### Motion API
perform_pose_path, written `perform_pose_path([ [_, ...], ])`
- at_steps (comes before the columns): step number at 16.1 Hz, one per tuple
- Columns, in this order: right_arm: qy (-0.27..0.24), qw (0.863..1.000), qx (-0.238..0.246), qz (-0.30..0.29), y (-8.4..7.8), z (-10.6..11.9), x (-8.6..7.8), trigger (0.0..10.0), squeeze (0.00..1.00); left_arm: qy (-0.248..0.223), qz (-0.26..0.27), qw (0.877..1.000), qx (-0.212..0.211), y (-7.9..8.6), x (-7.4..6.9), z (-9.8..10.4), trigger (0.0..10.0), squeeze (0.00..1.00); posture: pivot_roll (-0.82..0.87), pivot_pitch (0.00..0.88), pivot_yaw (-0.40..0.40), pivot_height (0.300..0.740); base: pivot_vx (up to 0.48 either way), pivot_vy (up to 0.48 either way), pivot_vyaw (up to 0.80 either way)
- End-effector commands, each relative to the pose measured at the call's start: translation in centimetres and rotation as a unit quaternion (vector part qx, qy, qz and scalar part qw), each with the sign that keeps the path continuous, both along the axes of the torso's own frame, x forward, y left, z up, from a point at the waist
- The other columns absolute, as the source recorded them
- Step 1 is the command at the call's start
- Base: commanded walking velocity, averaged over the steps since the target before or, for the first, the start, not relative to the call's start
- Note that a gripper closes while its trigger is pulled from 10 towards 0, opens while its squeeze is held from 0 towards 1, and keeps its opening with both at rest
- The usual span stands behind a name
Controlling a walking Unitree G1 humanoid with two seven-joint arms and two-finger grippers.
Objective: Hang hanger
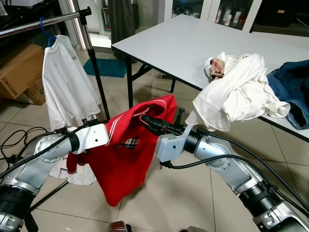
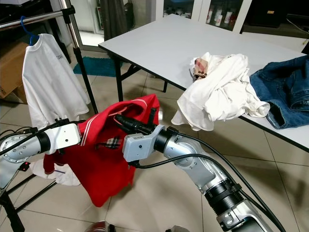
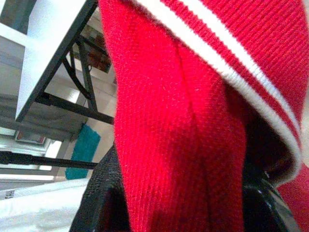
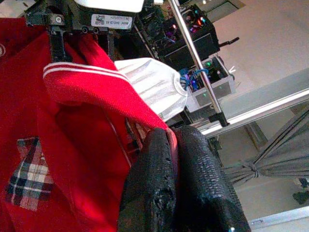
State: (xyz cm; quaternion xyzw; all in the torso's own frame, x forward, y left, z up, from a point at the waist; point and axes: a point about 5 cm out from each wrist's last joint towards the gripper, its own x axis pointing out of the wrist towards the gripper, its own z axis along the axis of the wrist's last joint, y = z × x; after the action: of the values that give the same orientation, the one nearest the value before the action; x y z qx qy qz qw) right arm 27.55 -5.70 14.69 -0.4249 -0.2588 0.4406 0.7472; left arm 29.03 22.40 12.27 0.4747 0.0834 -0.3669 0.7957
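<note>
Red knit fabric with a white-striped collar, the red polo shirt (image 1: 120,164), hangs between the two arms in front of the robot. At the left of the scene a metal clothes rail (image 1: 43,24) carries a blue hanger (image 1: 46,31) bearing a white T-shirt (image 1: 65,87); this hanger is already on the rail.

The left gripper (image 3: 178,193) holds the collar side of the shirt. In the head views its fingers are buried under cloth. The left wrist view shows red fabric running down between two black fingers (image 3: 99,203), so the pincer appears clamped on the shirt, though the contact itself is covered.

The right gripper (image 1: 149,121) grips the upper edge of the shirt near the middle. The right wrist view shows what the head views do not: the two fingers (image 4: 154,193) pressed together with a thin fold of red fabric pinched between them. No hanger inside the red shirt can be made out.

At the right, a grey table (image 1: 193,48) bears a heap of white clothing (image 1: 236,89) overhanging its edge and a piece of blue denim (image 1: 292,87). A cardboard box (image 1: 19,67) stands behind the rail. The floor (image 1: 193,193) is of beige tiles.
</note>
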Motion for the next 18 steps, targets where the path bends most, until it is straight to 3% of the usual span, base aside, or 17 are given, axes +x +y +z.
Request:
perform_pose_path([
  [1,-0.029,0.999,0.028,0.023,0.54,1.69,0.07,10.0,0.0,-0.014,-0.002,1.0,-0.008,-0.32,0.21,0.41,0.0,0.0,0.03,0.009,0.015,0.74,0.0,0.0,0.0],
  [11,-0.043,0.999,0.016,0.022,0.43,1.86,0.5,10.0,0.0,0.001,-0.014,1.0,-0.016,-0.89,-0.52,-0.49,0.0,0.0,0.03,0.007,0.001,0.74,0.0,0.0,0.0],
  [12,-0.034,0.999,0.022,0.022,0.34,1.83,0.59,10.0,0.25,0.0,-0.013,1.0,-0.016,-0.84,-0.52,-0.44,0.0,0.0,0.03,0.006,0.001,0.74,0.0,0.0,0.0],
  [13,-0.024,0.999,0.031,0.022,0.27,1.87,0.63,10.0,1.0,-0.001,-0.012,1.0,-0.015,-0.82,-0.52,-0.42,0.0,0.0,0.03,0.005,0.0,0.74,0.0,0.0,0.0],
  [18,-0.024,0.999,0.041,0.013,0.18,2.1,1.03,10.0,1.0,-0.007,-0.008,1.0,-0.017,-0.79,-0.53,-0.35,0.0,0.0,0.04,0.0,-0.002,0.74,0.0,0.0,0.0],
])
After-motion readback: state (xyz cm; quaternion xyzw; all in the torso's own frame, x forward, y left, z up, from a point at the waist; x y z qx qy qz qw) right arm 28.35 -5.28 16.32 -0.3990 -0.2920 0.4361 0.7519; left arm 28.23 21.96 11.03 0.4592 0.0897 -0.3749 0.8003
